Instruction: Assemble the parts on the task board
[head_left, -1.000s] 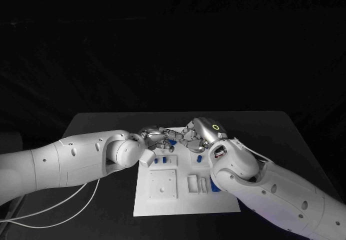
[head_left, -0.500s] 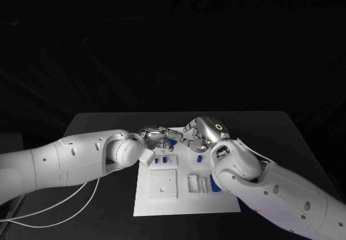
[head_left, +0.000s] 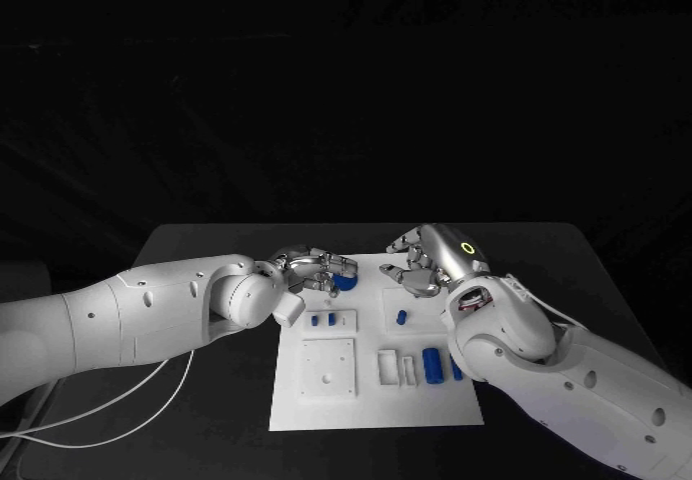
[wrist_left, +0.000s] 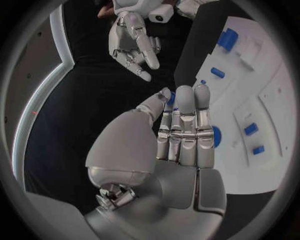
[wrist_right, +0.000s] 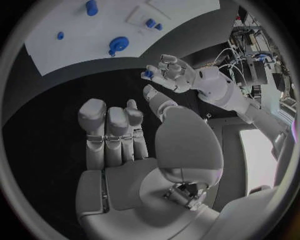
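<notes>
i have the left hand (head_left: 315, 272) pinching a blue part (head_left: 343, 284) over the task board (head_left: 361, 400); right hand (head_left: 421, 268) released, empty. several parts seated, this 1 still unplaced.

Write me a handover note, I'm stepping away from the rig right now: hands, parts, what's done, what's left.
Left hand: pinches a small blue part near the task board's far edge.
Right hand: empty, fingers apart, beside the left hand, not touching it.
Other blue parts sit on the board.
Done: one part picked up.
Left: place it; cannot tell whether the others are seated.
</notes>
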